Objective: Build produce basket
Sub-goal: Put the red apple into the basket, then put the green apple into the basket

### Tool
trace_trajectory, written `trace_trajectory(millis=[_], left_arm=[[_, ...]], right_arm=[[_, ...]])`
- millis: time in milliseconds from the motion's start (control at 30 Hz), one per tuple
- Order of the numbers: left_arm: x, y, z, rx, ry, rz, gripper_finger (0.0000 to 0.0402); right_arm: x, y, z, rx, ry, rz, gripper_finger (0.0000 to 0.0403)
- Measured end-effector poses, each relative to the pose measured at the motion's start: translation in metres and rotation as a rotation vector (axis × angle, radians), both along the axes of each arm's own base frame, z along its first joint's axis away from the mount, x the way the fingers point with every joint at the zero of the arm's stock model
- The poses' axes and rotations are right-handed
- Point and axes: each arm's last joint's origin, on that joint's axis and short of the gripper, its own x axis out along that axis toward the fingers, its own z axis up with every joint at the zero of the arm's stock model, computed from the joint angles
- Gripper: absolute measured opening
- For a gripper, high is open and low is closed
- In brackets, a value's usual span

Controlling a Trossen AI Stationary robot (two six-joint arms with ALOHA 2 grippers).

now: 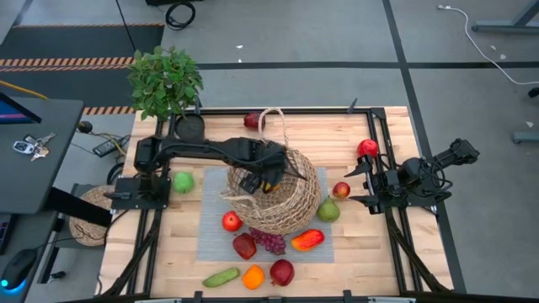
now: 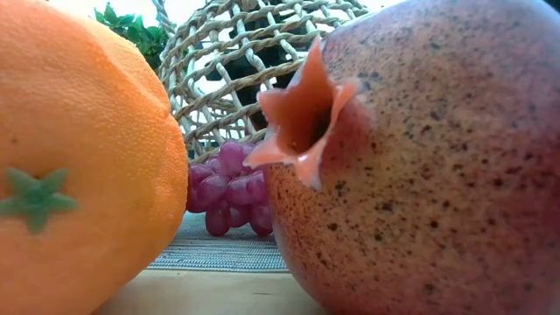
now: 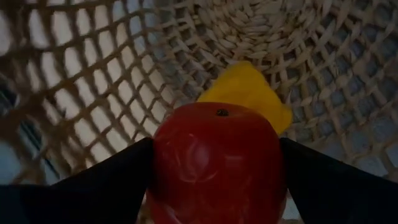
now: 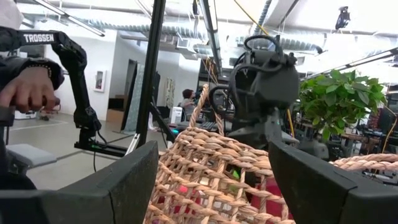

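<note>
A green apple (image 1: 183,182) waits at the left. The left gripper (image 1: 268,175), inside the round tan wicker basket (image 1: 290,210) at mid-table, clamps a red apple (image 3: 217,163) above a yellow piece (image 3: 252,93). Most produce lies outside. The right gripper (image 1: 360,183) stands wide open, empty.

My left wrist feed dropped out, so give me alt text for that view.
The left pincer holds a red apple between its two dark fingers, inside the wicker basket. A yellow piece of produce lies on the basket's woven bottom just beyond the apple.
</note>
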Motion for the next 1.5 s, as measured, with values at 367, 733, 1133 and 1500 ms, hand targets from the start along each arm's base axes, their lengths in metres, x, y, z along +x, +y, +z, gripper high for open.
trace_trajectory(millis=[367, 733, 1133, 1500], left_arm=[[0.001, 0.002, 0.001, 0.033, -0.022, 0.029, 0.0332], [-0.002, 0.009, 0.0, 0.012, -0.011, 0.138, 0.0394], [-0.009, 0.006, 0.001, 0.154, 0.042, 0.199, 0.0396], [-0.044, -0.006, 0.068, 0.103, -0.178, 0.263, 0.0379]], right_arm=[[0.0, 0.0, 0.0, 0.0, 0.0, 0.0, 0.031], [0.0, 0.0, 0.0, 0.0, 0.001, 0.0, 0.031], [0.0, 0.0, 0.0, 0.0, 0.001, 0.0, 0.031], [0.0, 0.0, 0.0, 0.0, 0.001, 0.0, 0.031]])
